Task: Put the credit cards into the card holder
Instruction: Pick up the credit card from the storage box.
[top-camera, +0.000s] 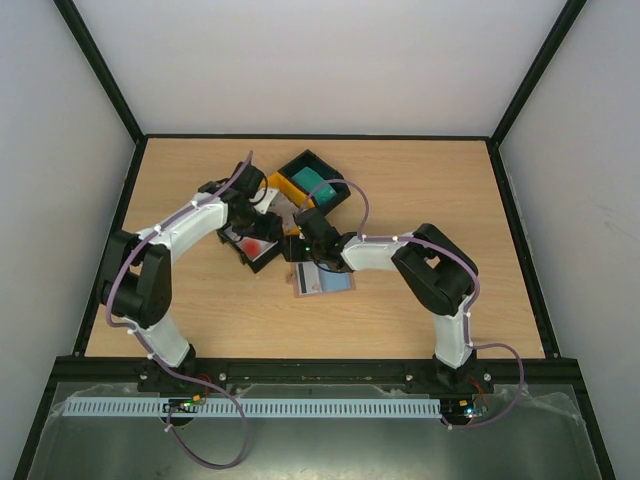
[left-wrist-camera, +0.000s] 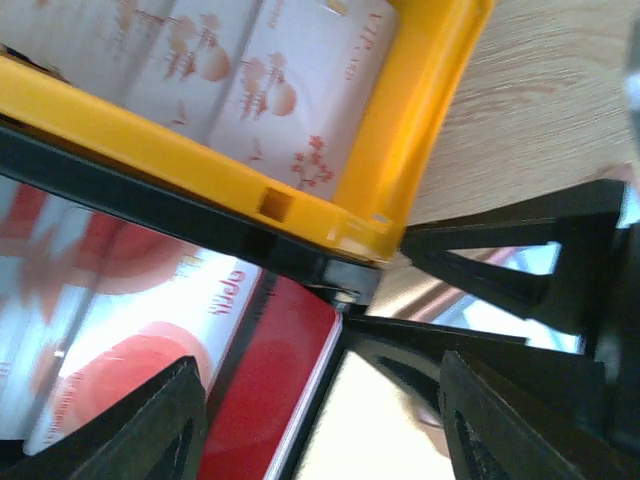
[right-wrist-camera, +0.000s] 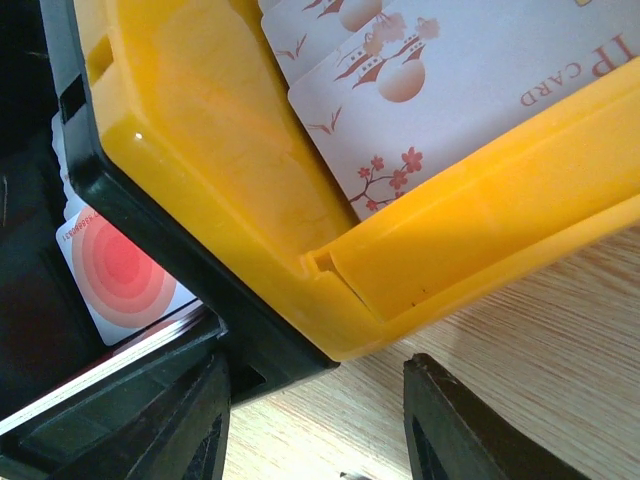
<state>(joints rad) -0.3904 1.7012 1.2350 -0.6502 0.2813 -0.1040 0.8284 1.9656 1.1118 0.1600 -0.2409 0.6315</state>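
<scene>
Left gripper (left-wrist-camera: 320, 400) is open, fingers wide apart, nothing held. It hangs low over the corner where the yellow tray (right-wrist-camera: 250, 200) meets the near black tray (top-camera: 263, 263). Under its gap lie a red card face and the black tray wall.

Right gripper (right-wrist-camera: 315, 400) is also open with nothing between its fingers. It sits just off the yellow tray's corner, with bare tabletop (top-camera: 440, 200) under the gap. In the top view both grippers are near each other in the middle of the tray cluster, left arm coming in from the left and right arm from the right.

Cards:
- Pale cards (right-wrist-camera: 470, 70) with red blossom print are stacked in the yellow tray.
- Red-and-white cards (left-wrist-camera: 110, 300) are in the near black tray, which touches the yellow one.
- Teal cards (top-camera: 322, 184) are in the rear black tray (top-camera: 300, 163), behind the yellow tray.

Card holder (top-camera: 322, 279) lies open and flat on the tabletop. It is just in front of the trays and partly under the right arm's wrist, with its pink edge and blue pocket showing. A card sits in one of its pockets. Neither gripper touches it.
</scene>
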